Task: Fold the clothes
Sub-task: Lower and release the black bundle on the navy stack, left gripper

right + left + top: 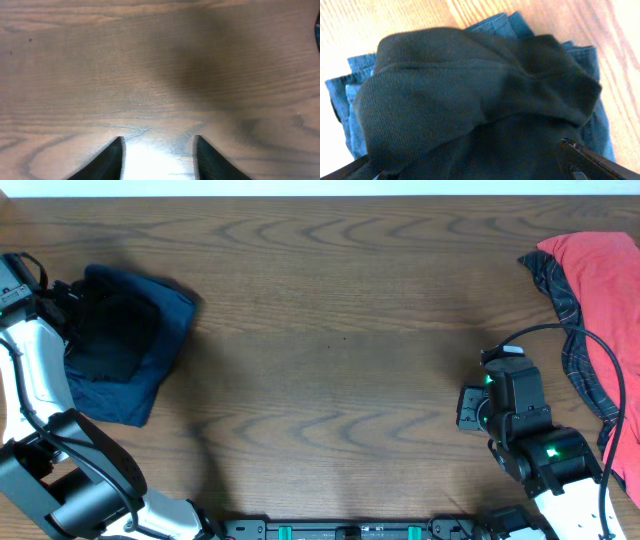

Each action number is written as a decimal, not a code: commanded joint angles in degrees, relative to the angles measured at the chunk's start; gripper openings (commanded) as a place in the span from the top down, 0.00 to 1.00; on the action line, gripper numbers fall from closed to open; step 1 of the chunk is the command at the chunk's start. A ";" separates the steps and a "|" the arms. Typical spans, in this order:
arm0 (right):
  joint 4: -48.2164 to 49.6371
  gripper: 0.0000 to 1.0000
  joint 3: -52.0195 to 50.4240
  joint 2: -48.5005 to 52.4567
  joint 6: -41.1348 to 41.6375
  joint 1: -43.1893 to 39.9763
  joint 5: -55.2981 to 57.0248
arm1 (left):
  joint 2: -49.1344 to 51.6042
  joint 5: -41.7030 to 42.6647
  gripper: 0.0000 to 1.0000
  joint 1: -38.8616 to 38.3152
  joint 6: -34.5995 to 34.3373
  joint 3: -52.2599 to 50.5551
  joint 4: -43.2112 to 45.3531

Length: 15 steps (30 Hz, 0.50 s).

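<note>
wood-grain table (pixel 330 330) carries the black shirt (pixel 470 90), bundled on a navy garment (pixel 170 330) at the left edge. left gripper (pixel 470 155) hangs over it, jaws spread wide; right gripper (pixel 158 140), jaws apart and empty, faces bare wood. soft, light, floppy cloth: probably best pinched at a hem.

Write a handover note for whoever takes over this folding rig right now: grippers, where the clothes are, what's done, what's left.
Grippers: the left gripper is open, its fingers wide over the black shirt without gripping it. The right gripper is open and empty over bare table.
Clothes: the black shirt lies bundled on the navy garment at the left. The red garment and plaid garment are heaped at the far right edge.
Done: black and navy appear stacked, the black one loosely.
Left: red and plaid look unfolded.
</note>
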 commanded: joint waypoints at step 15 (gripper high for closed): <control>1.36 0.41 0.55 2.23 -0.33 -0.33 0.39 | -7.56 -4.72 0.02 0.28 2.64 0.39 3.72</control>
